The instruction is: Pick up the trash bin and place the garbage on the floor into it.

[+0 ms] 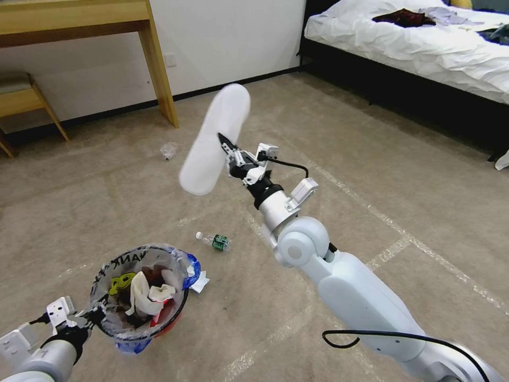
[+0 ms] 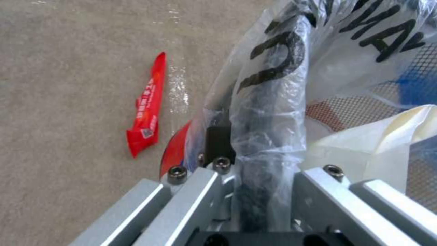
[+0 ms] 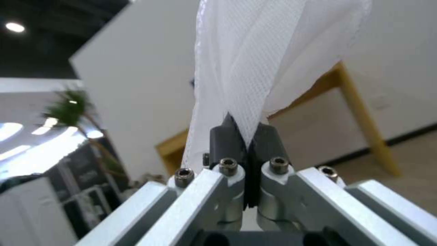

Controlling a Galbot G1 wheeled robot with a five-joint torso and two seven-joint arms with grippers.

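White flat slipper sole (image 1: pixel 214 140), tilted, claw-pinched.

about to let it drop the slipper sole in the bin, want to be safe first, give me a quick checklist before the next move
1. Right gripper shut on the slipper sole: ok.
2. Left gripper clamped on the trash bin rim: ok, rim sits between its fingers in the left wrist view.
3. Sole above the bin mouth: not ok, it is held up well beyond the bin.
4. Room in the bin: cannot tell, paper and wrappers already fill much of it.
5. Litter left on the floor: not ok, bottle and red wrapper remain.
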